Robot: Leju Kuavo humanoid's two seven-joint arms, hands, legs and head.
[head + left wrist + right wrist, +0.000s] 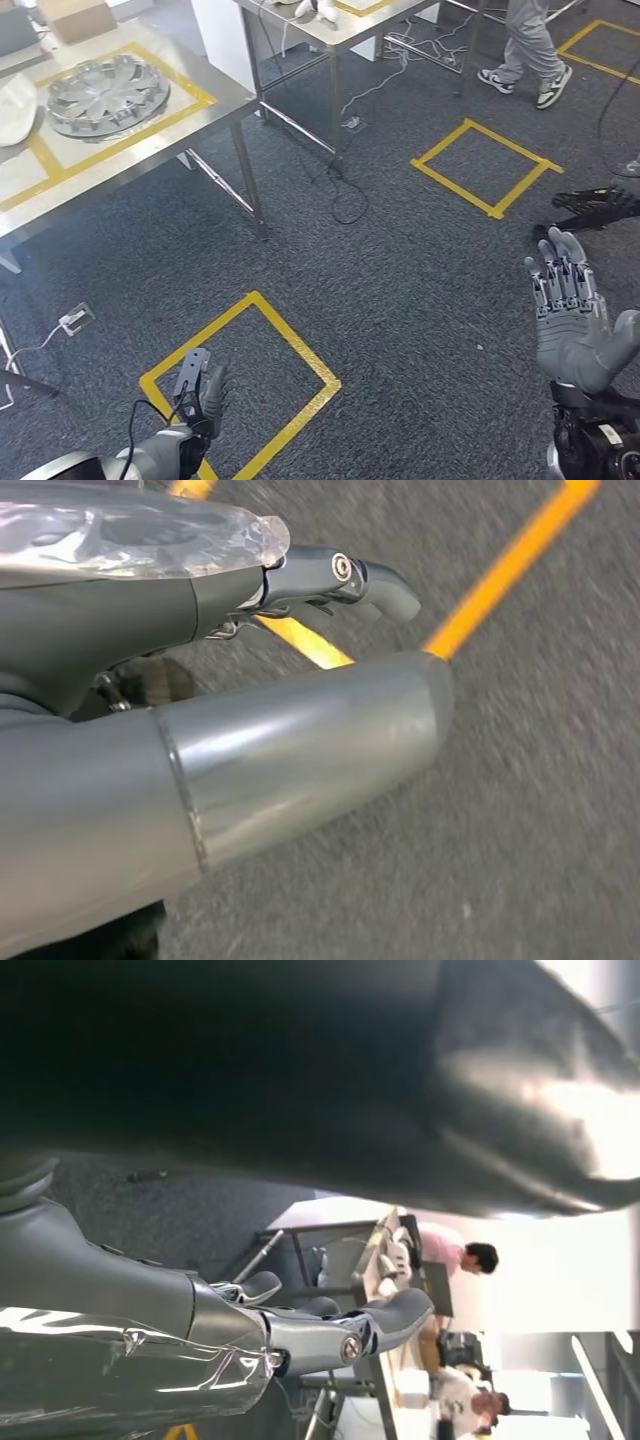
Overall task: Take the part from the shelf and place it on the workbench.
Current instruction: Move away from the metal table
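A round silver wheel cover (106,94) lies flat on a steel workbench (158,150), inside a rectangle of yellow tape, at the upper left of the head view. My left hand (202,396) hangs low at the bottom left over a yellow floor square (302,350), far from the bench, fingers out and holding nothing. In the left wrist view its fingers (362,580) reach straight out above the carpet. My right hand (570,310) is raised at the right edge, fingers apart and empty. Its fingers (377,1322) are stretched out in the right wrist view.
A second steel table (332,35) stands at the back with cables (343,190) trailing on the carpet. Another yellow floor square (487,165) lies to the right. A person's legs (528,55) walk at the top right. A dark object (596,208) juts in at the right edge.
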